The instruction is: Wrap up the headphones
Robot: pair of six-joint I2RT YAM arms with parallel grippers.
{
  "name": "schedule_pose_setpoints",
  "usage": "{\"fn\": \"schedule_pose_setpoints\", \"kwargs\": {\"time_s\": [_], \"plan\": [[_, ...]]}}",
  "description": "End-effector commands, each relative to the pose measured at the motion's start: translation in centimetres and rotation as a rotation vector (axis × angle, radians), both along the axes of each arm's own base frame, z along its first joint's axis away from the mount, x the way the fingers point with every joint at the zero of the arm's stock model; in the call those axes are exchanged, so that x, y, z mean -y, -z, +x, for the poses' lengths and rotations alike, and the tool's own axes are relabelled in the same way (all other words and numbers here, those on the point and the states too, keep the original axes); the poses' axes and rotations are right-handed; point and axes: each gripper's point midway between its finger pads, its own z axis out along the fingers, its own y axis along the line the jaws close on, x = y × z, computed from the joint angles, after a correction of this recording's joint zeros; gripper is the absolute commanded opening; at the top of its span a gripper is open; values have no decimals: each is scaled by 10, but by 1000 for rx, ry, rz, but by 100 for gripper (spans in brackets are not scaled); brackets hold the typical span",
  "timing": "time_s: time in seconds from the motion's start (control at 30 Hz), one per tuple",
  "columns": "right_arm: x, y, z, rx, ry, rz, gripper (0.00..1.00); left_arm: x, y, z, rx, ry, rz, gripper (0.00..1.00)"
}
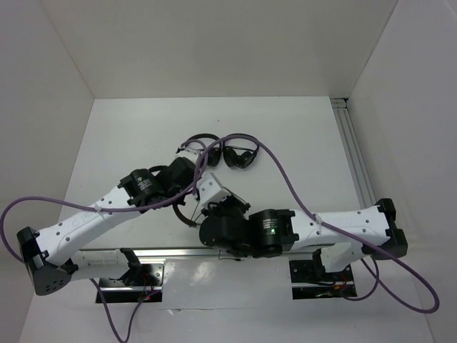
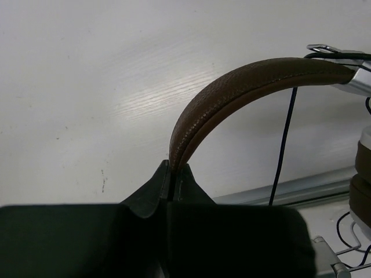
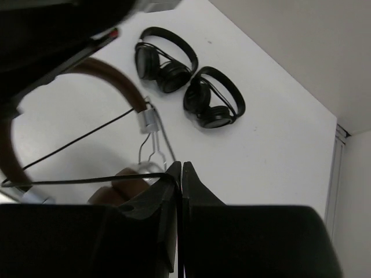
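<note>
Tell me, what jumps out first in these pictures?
A big brown headband arches up from the left jaws, which pinch it. Its thin black cable runs into the shut right jaws, and two small black headphones lie side by side on the white table beyond.

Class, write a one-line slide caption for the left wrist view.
Left gripper shut on the headphones' brown headband over the white table, with the thin black cable running past it.

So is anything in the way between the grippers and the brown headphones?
Nothing visible. The left gripper is shut on the headband, and the right gripper pinches the cable. The black headphones lie farther back, apart.
</note>
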Motion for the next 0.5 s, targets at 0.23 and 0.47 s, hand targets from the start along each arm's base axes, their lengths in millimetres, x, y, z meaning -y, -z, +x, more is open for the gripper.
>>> {"fn": "schedule_pose_setpoints", "kwargs": {"time_s": [0.23,0.47], "plan": [[49,-24,75,10,113,131,10,19,-12,-36,7,163,-103,0],[58,-26,114,-5,123,191,16,23,-16,-54,-16,230,-124,0]]}}
